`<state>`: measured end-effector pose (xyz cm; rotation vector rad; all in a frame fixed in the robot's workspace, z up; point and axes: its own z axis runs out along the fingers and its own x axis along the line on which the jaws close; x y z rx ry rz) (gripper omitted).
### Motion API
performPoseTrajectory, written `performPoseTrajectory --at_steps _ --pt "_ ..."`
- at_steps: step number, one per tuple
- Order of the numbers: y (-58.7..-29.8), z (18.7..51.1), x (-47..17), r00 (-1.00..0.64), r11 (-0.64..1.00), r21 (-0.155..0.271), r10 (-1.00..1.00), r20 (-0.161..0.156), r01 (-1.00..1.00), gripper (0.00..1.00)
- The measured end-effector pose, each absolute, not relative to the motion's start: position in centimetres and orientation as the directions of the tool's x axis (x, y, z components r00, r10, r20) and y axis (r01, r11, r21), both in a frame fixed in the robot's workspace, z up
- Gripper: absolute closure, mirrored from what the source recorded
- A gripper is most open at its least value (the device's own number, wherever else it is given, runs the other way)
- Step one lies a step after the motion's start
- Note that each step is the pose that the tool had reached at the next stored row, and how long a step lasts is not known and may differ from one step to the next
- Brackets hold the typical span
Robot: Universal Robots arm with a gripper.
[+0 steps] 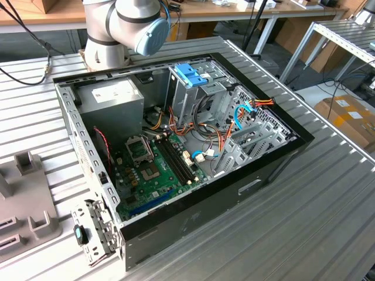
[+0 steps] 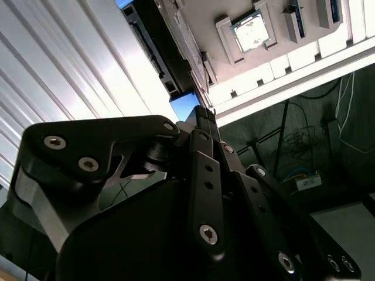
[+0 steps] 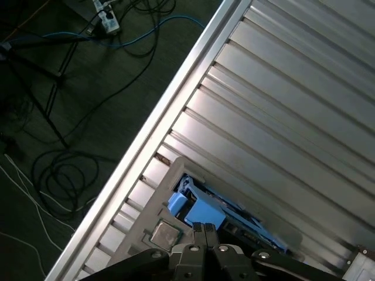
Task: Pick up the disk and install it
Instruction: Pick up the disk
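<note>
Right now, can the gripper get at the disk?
Probably yes. In both wrist views the gripper is above the disk's blue frame, nothing between them. Its jaws look shut; whether they already pinch the frame, I cannot tell.

in the exterior view one robot arm [image 1: 126,26], one open computer case [image 1: 193,216], one grey power-supply box [image 1: 111,96], one blue bracket [image 1: 190,74] and several cardboard boxes [image 1: 348,114] are showing. in the first wrist view one gripper [image 3: 205,229] and one disk [image 3: 196,212] are showing.
</note>
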<state>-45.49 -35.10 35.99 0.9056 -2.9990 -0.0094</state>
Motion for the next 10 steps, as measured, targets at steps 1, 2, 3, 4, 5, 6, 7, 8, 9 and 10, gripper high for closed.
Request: performPoseTrajectory --at_steps 1,2,3,4,5,6,7,8,9,10 --pt "-35.10 35.99 -45.49 -0.825 0.825 0.008 -0.565 0.007 -0.565 0.89" --pt "-35.10 35.99 -45.49 -0.810 0.810 0.008 -0.587 0.007 -0.587 0.89" --pt "-35.10 35.99 -45.49 -0.798 0.798 0.008 -0.602 0.007 -0.602 0.89" --pt "-35.10 35.99 -45.49 -0.784 0.784 0.008 -0.621 0.007 -0.621 0.89" --pt "-35.10 35.99 -45.49 -0.762 0.762 0.008 -0.648 0.007 -0.648 0.89" --pt "-35.10 35.99 -45.49 -0.750 0.750 0.008 -0.662 0.007 -0.662 0.89" --pt "-35.10 35.99 -45.49 -0.736 0.736 0.008 -0.677 0.007 -0.677 0.89" --pt "-35.10 35.98 -45.49 -0.725 0.725 0.008 -0.689 0.007 -0.689 0.89" --pt "-35.10 35.98 -45.49 -0.711 0.711 0.008 -0.703 0.007 -0.703 0.89" --pt "-35.10 35.98 -45.49 -0.698 0.698 0.008 -0.716 0.007 -0.716 0.89"
